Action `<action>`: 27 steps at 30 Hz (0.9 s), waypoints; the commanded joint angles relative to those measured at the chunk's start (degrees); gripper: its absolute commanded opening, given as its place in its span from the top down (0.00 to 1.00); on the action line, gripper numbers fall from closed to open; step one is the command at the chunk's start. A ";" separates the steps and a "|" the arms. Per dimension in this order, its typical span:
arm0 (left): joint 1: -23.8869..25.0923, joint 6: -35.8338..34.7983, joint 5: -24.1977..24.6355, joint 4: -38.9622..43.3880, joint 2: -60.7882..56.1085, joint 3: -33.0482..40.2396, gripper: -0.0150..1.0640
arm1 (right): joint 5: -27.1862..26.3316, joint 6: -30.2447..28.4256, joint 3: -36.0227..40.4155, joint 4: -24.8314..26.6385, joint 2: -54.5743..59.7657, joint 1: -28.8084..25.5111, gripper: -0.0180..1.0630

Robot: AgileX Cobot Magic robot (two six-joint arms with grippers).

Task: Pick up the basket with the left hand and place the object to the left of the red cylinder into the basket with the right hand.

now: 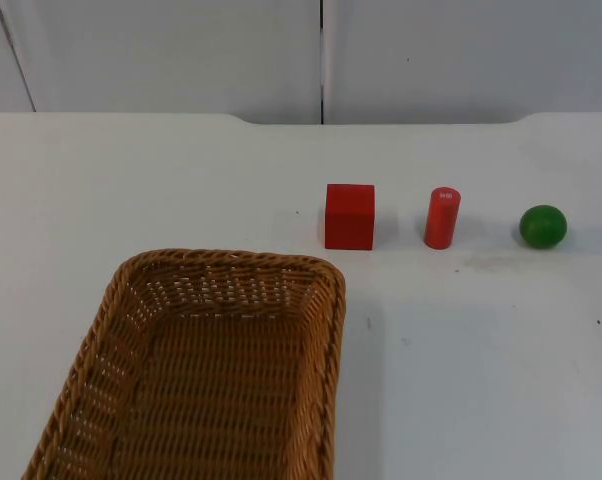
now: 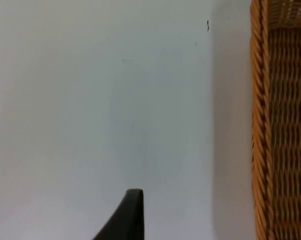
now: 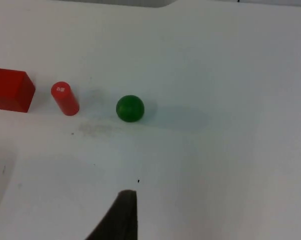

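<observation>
A brown wicker basket [image 1: 211,370] stands empty at the table's front left. A red cube [image 1: 350,216] sits just left of the upright red cylinder [image 1: 442,217], and a green ball [image 1: 543,226] lies to the cylinder's right. My left gripper [image 2: 133,200] hangs over bare table beside the basket's outer rim [image 2: 260,125], apart from it. My right gripper [image 3: 125,200] is above the table some way back from the row of cube [image 3: 11,90], cylinder [image 3: 65,98] and ball [image 3: 130,108]. The ball is the closest of the three to it. Neither gripper holds anything.
The white table [image 1: 481,360] ends at a grey partition wall [image 1: 181,50] behind the objects. A faint smudge [image 1: 491,263] marks the surface in front of the cylinder and ball.
</observation>
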 commanded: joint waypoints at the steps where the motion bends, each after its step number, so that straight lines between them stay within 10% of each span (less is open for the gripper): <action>1: 0.13 0.48 -2.32 -1.17 1.06 -0.34 0.01 | -0.33 -0.35 -0.32 0.39 -0.27 -0.31 0.01; 27: -6.38 15.38 -11.67 -13.78 32.45 -7.05 0.01 | -1.24 -0.13 -0.32 0.23 -0.27 -0.31 0.01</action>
